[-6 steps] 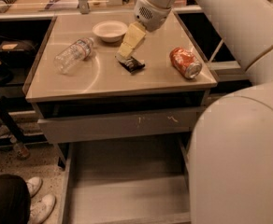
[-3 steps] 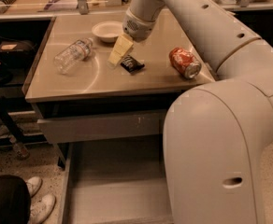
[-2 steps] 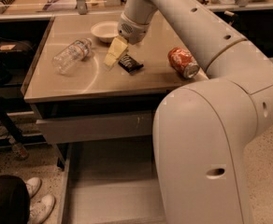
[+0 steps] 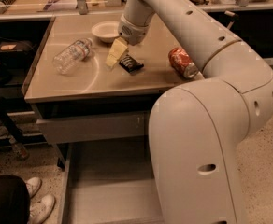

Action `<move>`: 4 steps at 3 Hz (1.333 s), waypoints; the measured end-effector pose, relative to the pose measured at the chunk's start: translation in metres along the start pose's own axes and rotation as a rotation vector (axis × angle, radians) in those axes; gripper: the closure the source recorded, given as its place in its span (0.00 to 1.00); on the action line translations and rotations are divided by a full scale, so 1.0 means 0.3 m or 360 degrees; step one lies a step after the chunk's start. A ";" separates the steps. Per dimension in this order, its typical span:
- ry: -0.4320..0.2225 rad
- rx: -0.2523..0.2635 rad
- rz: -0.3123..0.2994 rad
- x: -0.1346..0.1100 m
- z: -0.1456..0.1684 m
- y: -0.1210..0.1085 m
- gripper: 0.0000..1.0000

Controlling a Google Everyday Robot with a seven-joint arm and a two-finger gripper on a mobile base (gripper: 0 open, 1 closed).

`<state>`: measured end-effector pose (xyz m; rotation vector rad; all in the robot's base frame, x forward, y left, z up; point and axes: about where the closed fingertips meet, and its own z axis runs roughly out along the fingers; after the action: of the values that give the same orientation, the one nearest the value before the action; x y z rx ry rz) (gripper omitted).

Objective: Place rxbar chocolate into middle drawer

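The rxbar chocolate (image 4: 131,63), a small flat black-wrapped bar, lies on the tan tabletop (image 4: 80,85) near its middle. My gripper (image 4: 114,55), pale yellow at the end of the white arm, hangs just left of the bar, low over the tabletop, and holds nothing that I can see. The middle drawer (image 4: 108,190) is pulled open below the table and shows a smooth grey floor. My arm's white body covers the drawer's right part.
A clear plastic bottle (image 4: 72,55) lies on its side left of the gripper. A white bowl (image 4: 106,31) sits behind it. An orange-red soda can (image 4: 183,62) lies to the right. A shut grey drawer front (image 4: 94,127) is above the open drawer. Someone's white shoes (image 4: 40,200) are at the lower left.
My gripper has moved left from above the bar to its left side. The arm has swung further across the right of the view. The bar has stayed on the table.
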<state>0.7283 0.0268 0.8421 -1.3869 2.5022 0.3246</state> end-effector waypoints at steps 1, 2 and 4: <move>-0.0001 -0.0006 0.0026 0.018 0.026 -0.020 0.00; 0.0010 -0.0035 0.0051 0.035 0.067 -0.031 0.00; 0.0020 -0.0067 0.0059 0.042 0.104 -0.042 0.19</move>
<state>0.7362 0.0202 0.8076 -1.3635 2.5476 0.3792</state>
